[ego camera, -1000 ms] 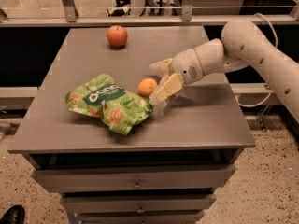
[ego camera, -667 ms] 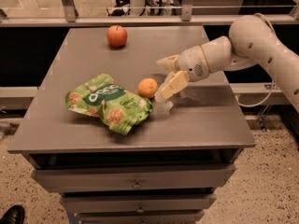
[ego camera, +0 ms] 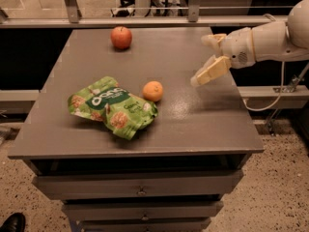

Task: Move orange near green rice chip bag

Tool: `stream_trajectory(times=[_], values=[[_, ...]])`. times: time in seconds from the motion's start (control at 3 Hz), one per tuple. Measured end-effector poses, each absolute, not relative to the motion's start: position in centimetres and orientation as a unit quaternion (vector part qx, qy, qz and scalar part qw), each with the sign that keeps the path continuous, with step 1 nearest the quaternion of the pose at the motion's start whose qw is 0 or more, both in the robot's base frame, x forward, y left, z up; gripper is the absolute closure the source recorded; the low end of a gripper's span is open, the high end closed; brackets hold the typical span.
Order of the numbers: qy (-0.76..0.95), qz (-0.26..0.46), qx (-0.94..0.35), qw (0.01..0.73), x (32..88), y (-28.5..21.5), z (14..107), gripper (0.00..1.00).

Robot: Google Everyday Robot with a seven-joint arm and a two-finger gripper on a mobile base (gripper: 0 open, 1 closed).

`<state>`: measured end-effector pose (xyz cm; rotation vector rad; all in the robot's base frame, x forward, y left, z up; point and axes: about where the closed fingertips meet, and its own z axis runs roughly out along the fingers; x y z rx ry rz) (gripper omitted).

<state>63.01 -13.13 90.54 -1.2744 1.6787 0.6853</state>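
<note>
Since the orange [ego camera: 153, 91] lies just beside the green rice chip bag [ego camera: 112, 107], I judge the move all but done, with my gripper [ego camera: 201, 60] hanging spread open and empty above the table [ego camera: 212, 124], well apart from both.

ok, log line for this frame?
gripper open, empty, right of orange | orange beside bag, released | apple at back
</note>
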Motion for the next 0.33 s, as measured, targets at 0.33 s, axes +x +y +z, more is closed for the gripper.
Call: stream_trajectory(times=[0.33], values=[[0.678,0.267,-0.512,0.456,63.35,-13.92,91.07,0.00]])
